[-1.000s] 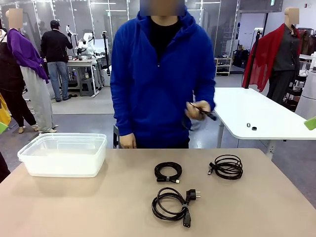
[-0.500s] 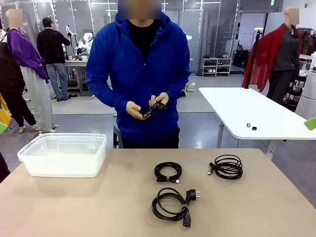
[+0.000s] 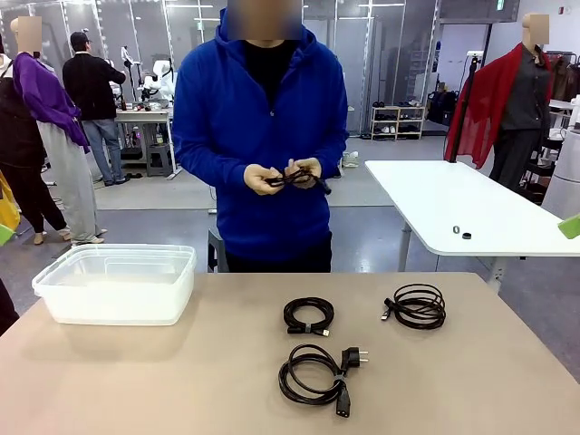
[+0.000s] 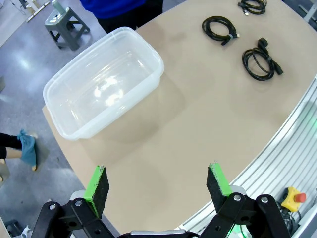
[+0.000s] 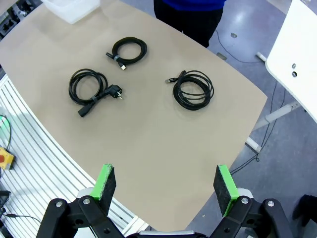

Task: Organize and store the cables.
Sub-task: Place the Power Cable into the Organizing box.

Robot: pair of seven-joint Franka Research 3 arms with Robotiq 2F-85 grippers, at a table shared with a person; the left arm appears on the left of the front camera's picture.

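Observation:
Three black coiled cables lie on the tan table (image 3: 136, 381). A thick coil with a chunky power plug (image 3: 315, 378) (image 4: 259, 60) (image 5: 89, 89) is nearest the front. Behind it sits a small tied coil (image 3: 308, 316) (image 4: 219, 29) (image 5: 129, 51), and a thin coil (image 3: 416, 305) (image 5: 193, 89) lies to the right. The person in a blue hoodie holds another black cable (image 3: 294, 176) in both hands above the far edge. My left gripper (image 4: 157, 188) hangs open high over the table's left part. My right gripper (image 5: 166, 187) is open too, high above the right part.
A clear plastic bin (image 3: 116, 284) (image 4: 106, 88) stands empty at the table's far left. A white table (image 3: 471, 213) is off to the right behind. A stool (image 4: 66, 24) stands on the floor beyond the bin. Other people stand at the back left.
The person has stepped left to the table's middle and brought both hands together on the black cable, raising it slightly. The coils on the table and both grippers have not moved.

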